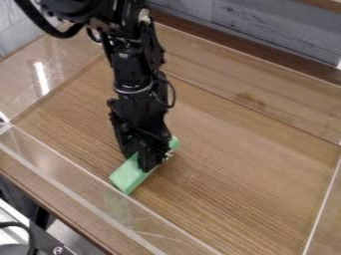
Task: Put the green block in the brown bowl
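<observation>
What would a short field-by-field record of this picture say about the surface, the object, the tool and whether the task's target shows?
Surface: wooden tabletop inside clear plastic walls
Object: long, flat, bright green block, near the front wall
Arm: black robot arm, reaching down from the upper left
Tool: black tool, pointing straight down, jaws around the green block's middle
Block's near end: on or just above the tabletop, unclear
Brown bowl: not in view

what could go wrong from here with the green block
1. The fingers grip the green block near its middle, so either free end could swing or slip out on lifting.
2. No brown bowl shows in this view, so the drop spot cannot be checked.
3. The clear wall stands close by; a swing could clip it.
</observation>
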Robot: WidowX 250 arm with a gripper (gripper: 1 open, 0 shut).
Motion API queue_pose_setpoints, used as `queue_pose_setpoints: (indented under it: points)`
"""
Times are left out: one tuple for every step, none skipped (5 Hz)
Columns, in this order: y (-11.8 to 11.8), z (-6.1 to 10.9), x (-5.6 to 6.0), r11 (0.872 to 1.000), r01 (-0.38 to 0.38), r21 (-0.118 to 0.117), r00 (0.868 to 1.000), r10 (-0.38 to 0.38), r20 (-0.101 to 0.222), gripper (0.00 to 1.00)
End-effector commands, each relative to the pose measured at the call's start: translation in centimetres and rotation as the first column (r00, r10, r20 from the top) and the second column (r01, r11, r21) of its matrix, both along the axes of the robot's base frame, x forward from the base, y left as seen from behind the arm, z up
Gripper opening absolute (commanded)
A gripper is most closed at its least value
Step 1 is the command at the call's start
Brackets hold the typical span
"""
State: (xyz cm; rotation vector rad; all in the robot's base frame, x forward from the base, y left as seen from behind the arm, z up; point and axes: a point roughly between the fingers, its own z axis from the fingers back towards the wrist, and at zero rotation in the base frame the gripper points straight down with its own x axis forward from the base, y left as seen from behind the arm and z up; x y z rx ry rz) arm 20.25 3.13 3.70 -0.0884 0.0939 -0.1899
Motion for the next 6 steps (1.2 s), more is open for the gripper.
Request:
queue_pose_setpoints:
  points:
    - [0.3,1.4,0.0,1.000,-0.023,0.003,1.000,0.023,0.004,0.00]
    - [0.5,2.0,0.1,1.000,-0.027,0.002,1.000,0.027,-0.001,0.00]
    - [0.6,2.7,0.3,1.000,-0.029,-0.001,1.000,0.029,-0.003,0.00]
    - [0.8,3.4,0.5,0.999,-0.034,-0.006,0.999,0.034,-0.003,0.00]
    - [0.9,4.2,0.6,0.999,-0.039,-0.008,0.999,0.039,0.001,0.00]
    - [1.1,5.2,1.0,0.999,-0.048,-0.009,0.999,0.048,0.011,0.00]
